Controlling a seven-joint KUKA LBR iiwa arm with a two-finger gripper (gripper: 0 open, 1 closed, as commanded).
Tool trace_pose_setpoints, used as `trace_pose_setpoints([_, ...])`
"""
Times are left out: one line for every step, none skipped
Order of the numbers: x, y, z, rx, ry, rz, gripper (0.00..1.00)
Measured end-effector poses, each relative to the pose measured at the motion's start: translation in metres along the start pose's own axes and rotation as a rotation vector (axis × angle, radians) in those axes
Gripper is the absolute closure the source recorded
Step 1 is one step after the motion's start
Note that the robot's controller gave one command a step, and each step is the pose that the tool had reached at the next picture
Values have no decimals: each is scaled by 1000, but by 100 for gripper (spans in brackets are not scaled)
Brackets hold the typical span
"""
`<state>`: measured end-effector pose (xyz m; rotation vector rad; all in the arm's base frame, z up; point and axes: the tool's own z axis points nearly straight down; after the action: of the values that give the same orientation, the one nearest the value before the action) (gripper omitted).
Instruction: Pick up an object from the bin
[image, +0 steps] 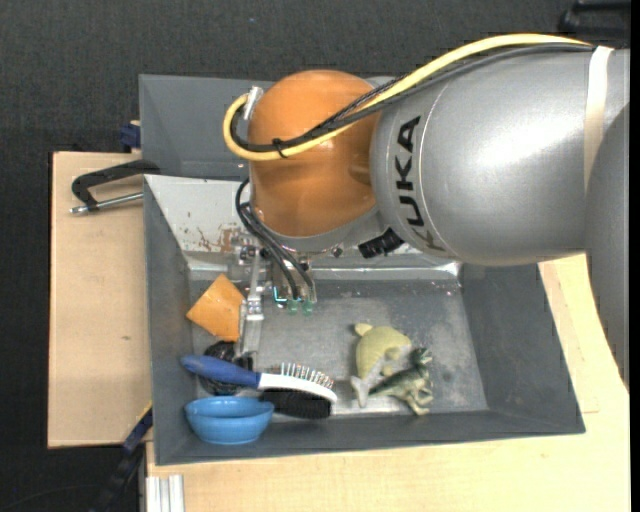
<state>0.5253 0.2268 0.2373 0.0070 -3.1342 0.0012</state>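
Near the pincer lie two brushes, one bowl.

The floor all round is dark, nearly black, with a rough woven look like carpet, running across the top and down the left side. The grey metal bin sits above it, its back-left wall lit brightest.

The bin holds one orange cone, one blue bowl, two brushes (one blue-handled brush, one black brush), two toy figures (one pale toy figure, one green toy figure).
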Motion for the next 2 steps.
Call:
trace_pose_setpoints([33,8,169,-3,-9,252,0])
trace_pose_setpoints([32,-33,136,-4,-10,338,0])
